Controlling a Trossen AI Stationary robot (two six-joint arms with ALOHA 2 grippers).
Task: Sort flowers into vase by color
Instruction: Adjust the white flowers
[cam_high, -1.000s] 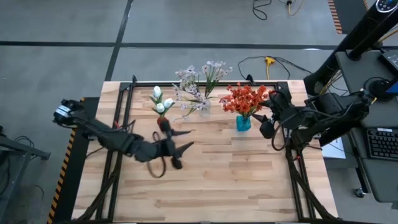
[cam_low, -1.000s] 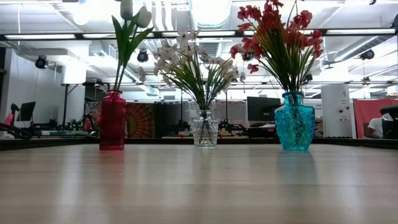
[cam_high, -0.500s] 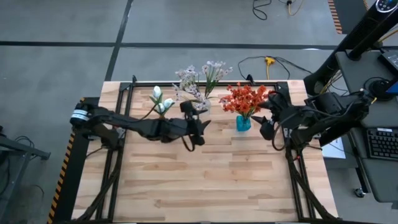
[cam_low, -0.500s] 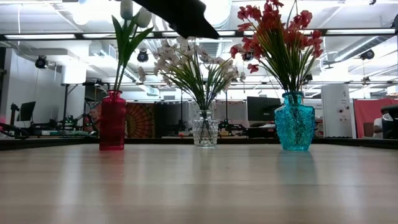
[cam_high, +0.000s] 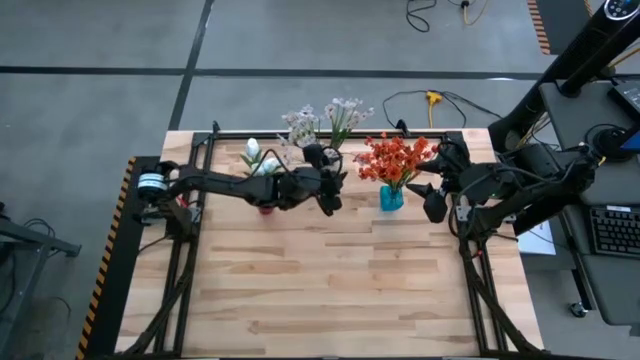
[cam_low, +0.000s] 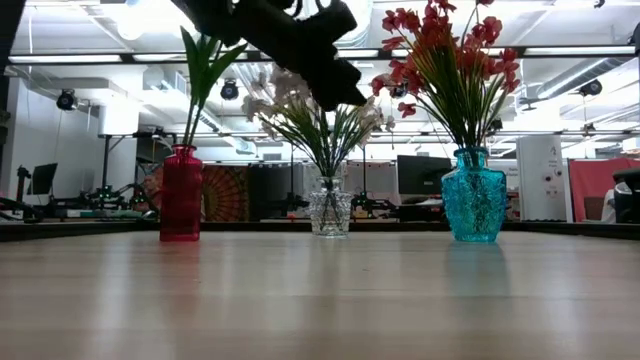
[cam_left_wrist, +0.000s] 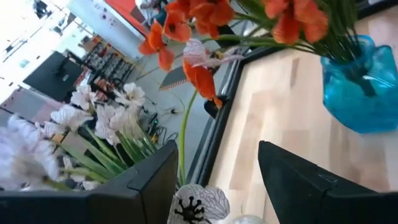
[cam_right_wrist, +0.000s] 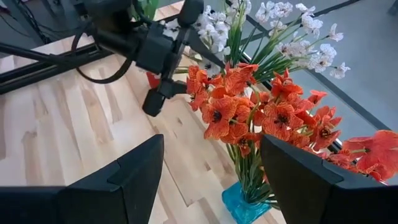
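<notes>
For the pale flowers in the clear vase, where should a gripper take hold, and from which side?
Probably the bunched green stalks just above the clear vase, below the pale flowers, coming level from the table's bare front side. There the stalks gather narrowly; higher up they fan out, and the left gripper crowds the top.

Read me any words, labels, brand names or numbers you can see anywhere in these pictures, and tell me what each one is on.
None can be read.
The red vase, clear vase and blue vase carry no labels.
The keyboard beside the table has keys too small to read.
Screens in the room behind are too blurred to read.
</notes>
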